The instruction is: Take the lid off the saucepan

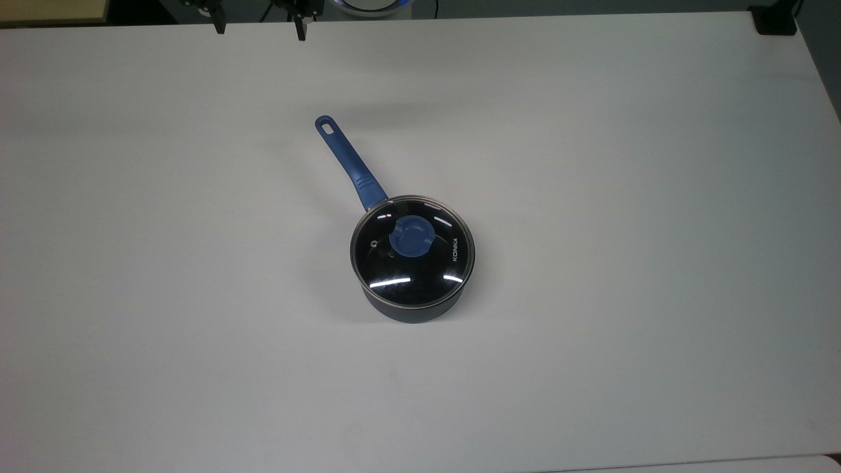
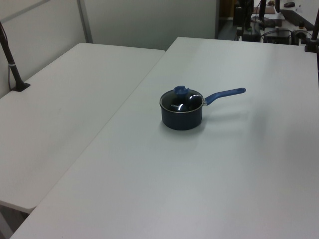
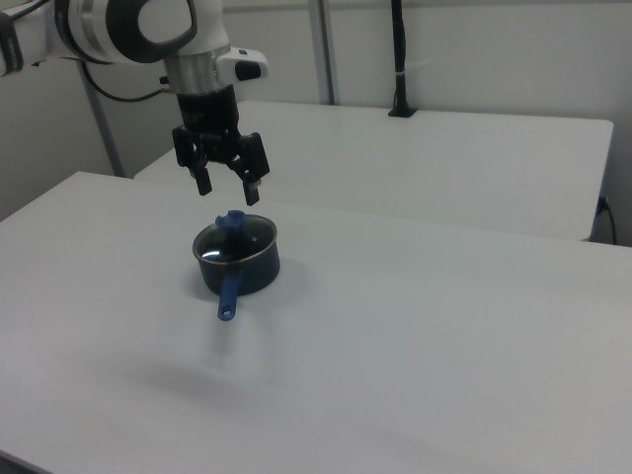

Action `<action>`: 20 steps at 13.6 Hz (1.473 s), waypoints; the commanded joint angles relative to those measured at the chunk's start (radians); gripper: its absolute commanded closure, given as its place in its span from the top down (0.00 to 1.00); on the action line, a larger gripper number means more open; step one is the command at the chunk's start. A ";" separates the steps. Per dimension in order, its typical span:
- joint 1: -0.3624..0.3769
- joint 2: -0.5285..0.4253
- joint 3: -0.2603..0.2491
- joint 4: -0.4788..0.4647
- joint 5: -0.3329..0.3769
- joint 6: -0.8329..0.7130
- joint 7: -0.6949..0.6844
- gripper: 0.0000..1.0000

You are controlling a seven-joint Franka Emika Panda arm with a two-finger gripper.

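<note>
The dark saucepan (image 1: pixel 407 314) stands upright near the middle of the white table (image 1: pixel 591 197). Its slim blue handle (image 1: pixel 348 161) points toward the top view's upper left. The glass lid (image 1: pixel 420 276) sits flat on the pan, with the blue knob (image 1: pixel 412 237) at its centre. The left view shows the saucepan (image 2: pixel 182 118) and lid (image 2: pixel 182 102) as well, and so does the right view, with saucepan (image 3: pixel 259 275) and lid (image 3: pixel 237 242). My gripper (image 3: pixel 228 190) hangs open in the air off to the pan's handle side, apart from the knob (image 3: pixel 233 222), holding nothing. Its gripper (image 1: pixel 260 31) tips show at the top view's upper edge.
A second white table (image 2: pixel 60 109) adjoins this one along a seam. A black post (image 2: pixel 12 64) is clamped to its far side. A black clamp (image 1: pixel 775 20) sits at the table's corner in the top view's upper right.
</note>
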State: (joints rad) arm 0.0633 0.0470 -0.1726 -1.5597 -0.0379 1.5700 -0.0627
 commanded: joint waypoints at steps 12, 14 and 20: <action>0.027 0.094 0.018 -0.020 0.019 0.149 -0.043 1.00; 0.059 0.151 0.013 -0.020 0.052 0.302 -0.045 1.00; 0.158 0.299 0.013 0.070 0.145 0.393 -0.037 1.00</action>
State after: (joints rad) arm 0.1961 0.3044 -0.1486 -1.5489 0.0357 1.9284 -0.1272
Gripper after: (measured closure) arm 0.000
